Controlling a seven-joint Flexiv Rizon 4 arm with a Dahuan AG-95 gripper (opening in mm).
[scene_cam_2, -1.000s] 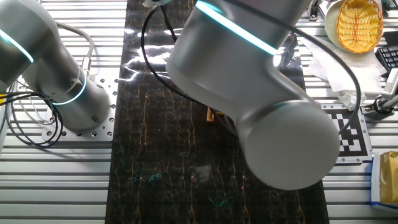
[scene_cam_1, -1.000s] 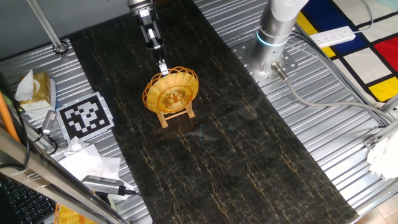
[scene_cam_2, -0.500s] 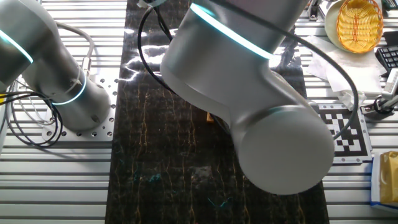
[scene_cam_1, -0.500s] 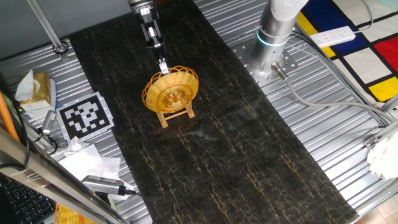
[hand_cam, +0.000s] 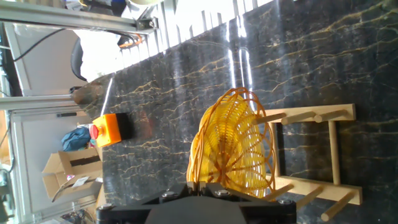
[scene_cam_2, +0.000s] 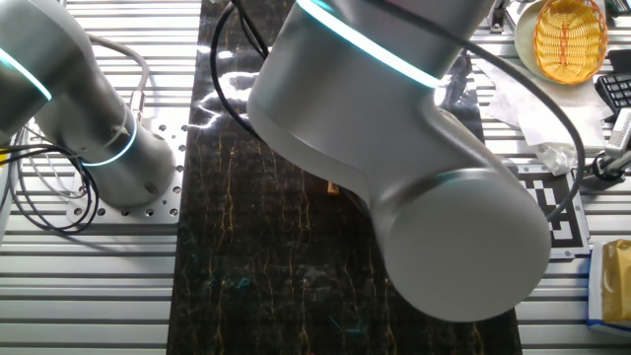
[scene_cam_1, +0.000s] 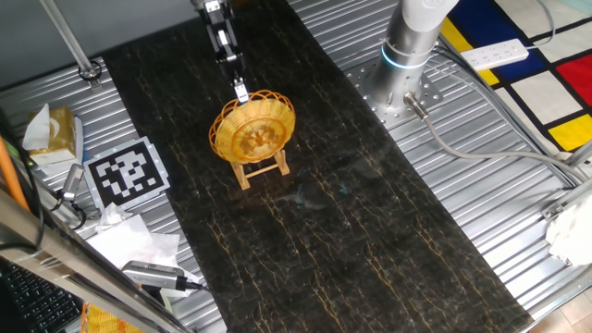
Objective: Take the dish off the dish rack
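The golden-yellow wicker dish [scene_cam_1: 252,129] stands on edge in the small light-wood dish rack [scene_cam_1: 262,171] on the dark marble-pattern mat. My gripper [scene_cam_1: 240,91] comes down from above and is shut on the dish's top rim. In the hand view the fingers [hand_cam: 200,185] pinch the looped rim of the dish [hand_cam: 233,146], whose lower part still sits between the pegs of the rack [hand_cam: 333,152]. In the other fixed view my arm [scene_cam_2: 394,148] hides the dish and nearly all of the rack.
A black-and-white marker card [scene_cam_1: 128,172], a tissue box [scene_cam_1: 51,129] and white paper lie left of the mat. The arm's base [scene_cam_1: 412,55] stands at the right. An orange button box [hand_cam: 109,129] sits on the mat. Another wicker basket [scene_cam_2: 570,37] is far off.
My gripper has moved a little up and away with the dish's rim in it. The dish has risen slightly against the rack, which has stayed put.
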